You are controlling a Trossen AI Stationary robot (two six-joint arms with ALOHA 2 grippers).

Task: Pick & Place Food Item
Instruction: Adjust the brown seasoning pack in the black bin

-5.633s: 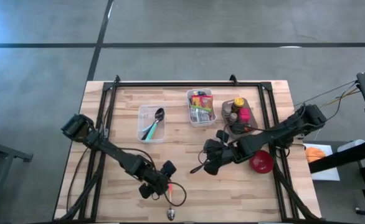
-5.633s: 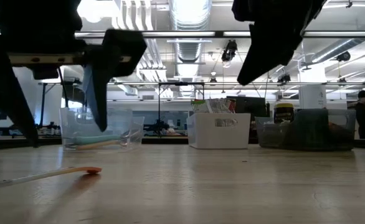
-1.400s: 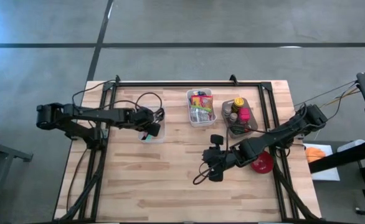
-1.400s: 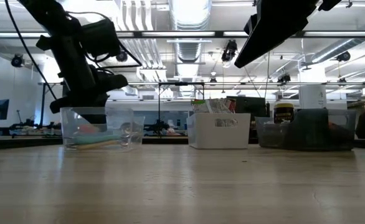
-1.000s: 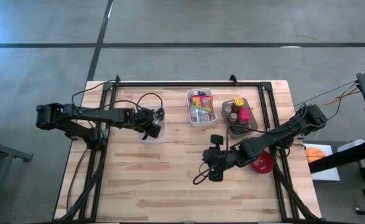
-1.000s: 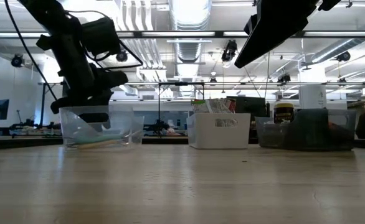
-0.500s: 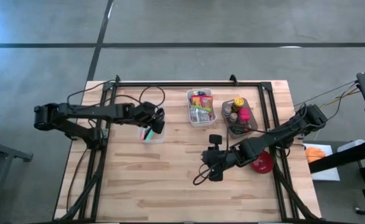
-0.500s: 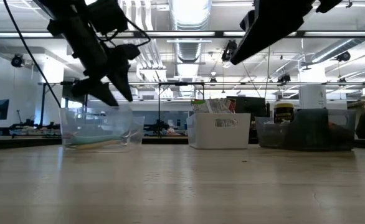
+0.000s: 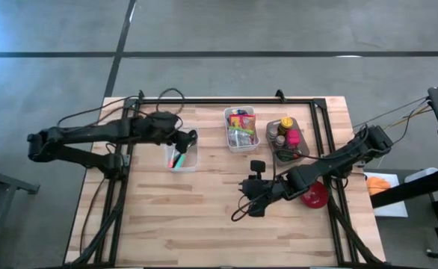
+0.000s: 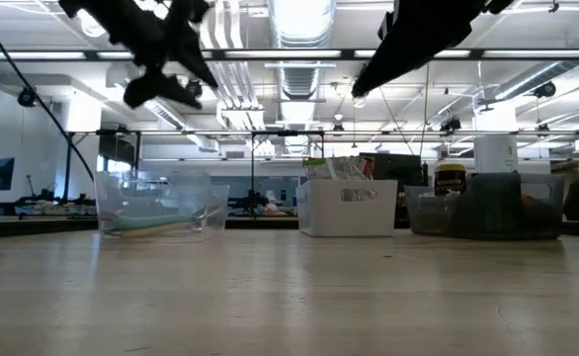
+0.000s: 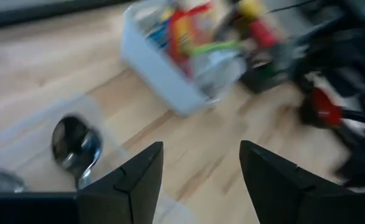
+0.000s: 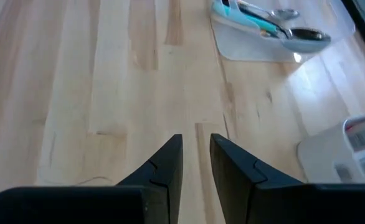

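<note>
My left gripper [image 9: 191,138] hangs with fingers spread and empty above the clear utensil bin [image 9: 182,150] at ten o'clock from table centre, spoons inside. My right gripper [image 9: 247,196] waits over bare wood near centre, fingers nearly together, holding nothing. The food packets [image 9: 241,125] sit in the white bin [image 9: 241,130] at twelve o'clock. I judge no food is picked yet; next, both arms draw back toward their own sides.

Bright overhead lighting; left wrist view motion-blurred.
</note>
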